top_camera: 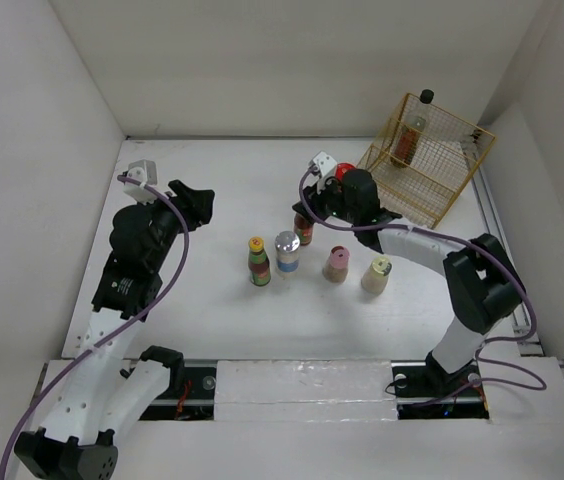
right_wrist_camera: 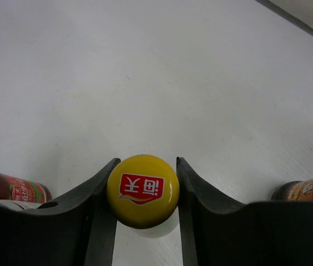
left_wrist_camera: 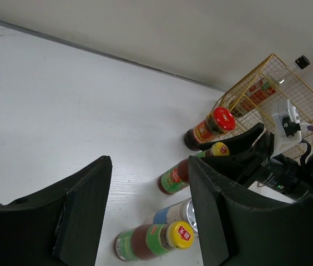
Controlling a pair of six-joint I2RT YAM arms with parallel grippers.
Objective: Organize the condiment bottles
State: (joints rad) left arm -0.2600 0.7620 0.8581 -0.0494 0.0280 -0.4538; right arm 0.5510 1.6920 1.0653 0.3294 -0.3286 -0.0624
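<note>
Fingers of the right gripper [right_wrist_camera: 147,162] are clamping a yellow-capped bottle [right_wrist_camera: 142,191] below its cap, just behind four bottles [top_camera: 287,252] standing in a row on the table [top_camera: 222,180]. The left gripper [top_camera: 202,205] is hovering with its fingers apart and empty, well apart to their left.

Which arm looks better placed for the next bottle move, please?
Right. Its pincer grips the yellow-capped bottle below the cap, so it could probably lift at once. The left pincer hangs open and empty, well to the left of the bottles.
</note>
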